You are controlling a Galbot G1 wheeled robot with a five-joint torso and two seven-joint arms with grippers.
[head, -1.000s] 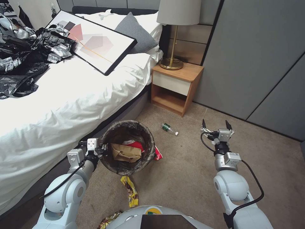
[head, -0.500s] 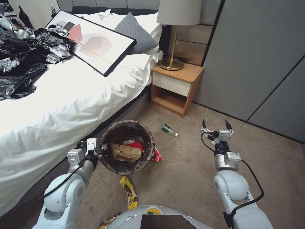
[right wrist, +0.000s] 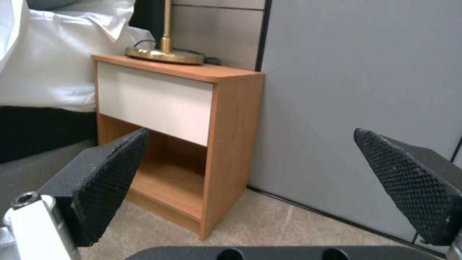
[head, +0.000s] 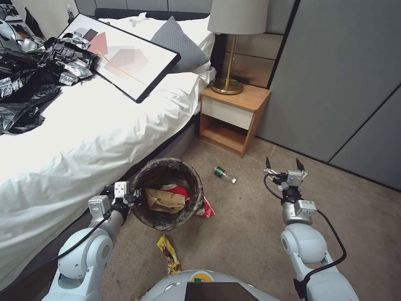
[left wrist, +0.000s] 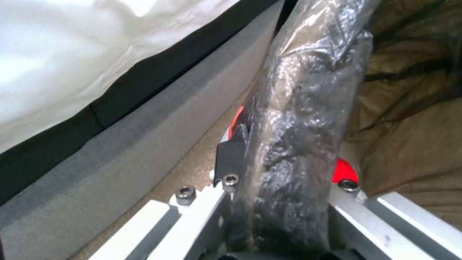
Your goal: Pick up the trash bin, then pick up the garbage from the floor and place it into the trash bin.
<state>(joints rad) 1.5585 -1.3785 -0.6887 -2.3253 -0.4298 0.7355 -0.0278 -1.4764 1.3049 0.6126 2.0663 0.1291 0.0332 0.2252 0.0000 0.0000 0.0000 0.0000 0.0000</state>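
The trash bin [head: 155, 224], round with a dark bag liner, hangs at my left front beside the bed. My left gripper [head: 134, 196] is shut on its near-left rim; in the left wrist view the liner-covered rim [left wrist: 308, 108] runs between the fingers of the left gripper [left wrist: 288, 166]. Inside lie a tan paper bag [head: 165, 201] and a red cup [head: 180, 191]. Garbage on the carpet: a small clear bottle [head: 224, 174], a red-and-white piece [head: 207, 209] against the bin, and a yellow-brown wrapper [head: 169, 254]. My right gripper [head: 283, 164] [right wrist: 260, 180] stands open and empty above the carpet, right of the bottle.
The white bed [head: 83, 125] with a framed picture [head: 121, 54] and black-and-silver bags [head: 33, 75] runs along the left. A wooden nightstand [head: 232, 119] [right wrist: 183, 108] with a lamp [head: 227, 83] stands ahead. Grey wall panels [head: 334, 75] close off the right; bare carpet lies before them.
The whole head view has shifted slightly: the bottle, wrapper and nightstand sit a little lower. The bin and both arms keep their place before me.
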